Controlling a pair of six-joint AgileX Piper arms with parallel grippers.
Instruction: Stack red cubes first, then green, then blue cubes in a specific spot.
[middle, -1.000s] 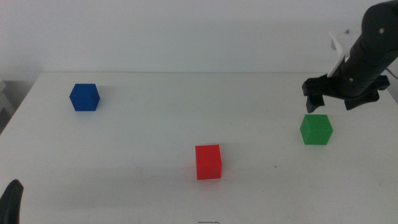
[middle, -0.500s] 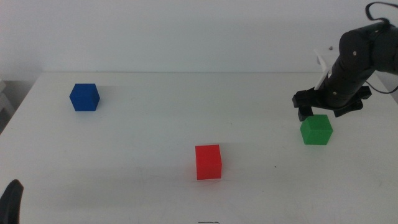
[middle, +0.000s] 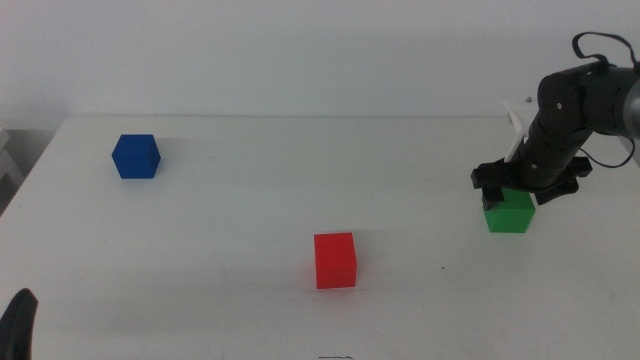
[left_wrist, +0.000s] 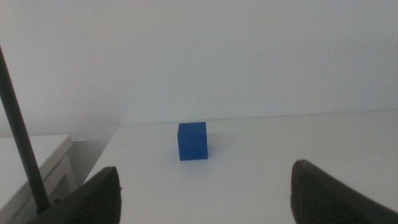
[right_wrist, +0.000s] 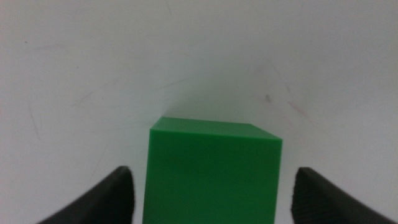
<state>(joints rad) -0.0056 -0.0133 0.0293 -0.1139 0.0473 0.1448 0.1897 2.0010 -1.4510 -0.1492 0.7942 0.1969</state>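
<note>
The red cube (middle: 335, 260) sits on the white table near the front middle. The green cube (middle: 509, 212) sits at the right. My right gripper (middle: 523, 186) is just above it, open, one jaw on each side of its top. In the right wrist view the green cube (right_wrist: 211, 171) fills the gap between the two spread jaws, and neither jaw touches it. The blue cube (middle: 135, 156) sits at the far left and also shows in the left wrist view (left_wrist: 192, 140). My left gripper (left_wrist: 205, 193) is open and waits well above the front left corner.
The white tabletop (middle: 300, 180) ends at a back edge against a pale wall. A pale ledge or cabinet (left_wrist: 37, 155) stands off the table's left side.
My right gripper has moved down and slightly left, from above and behind the green cube to right over it. The cubes and the left arm have not moved.
</note>
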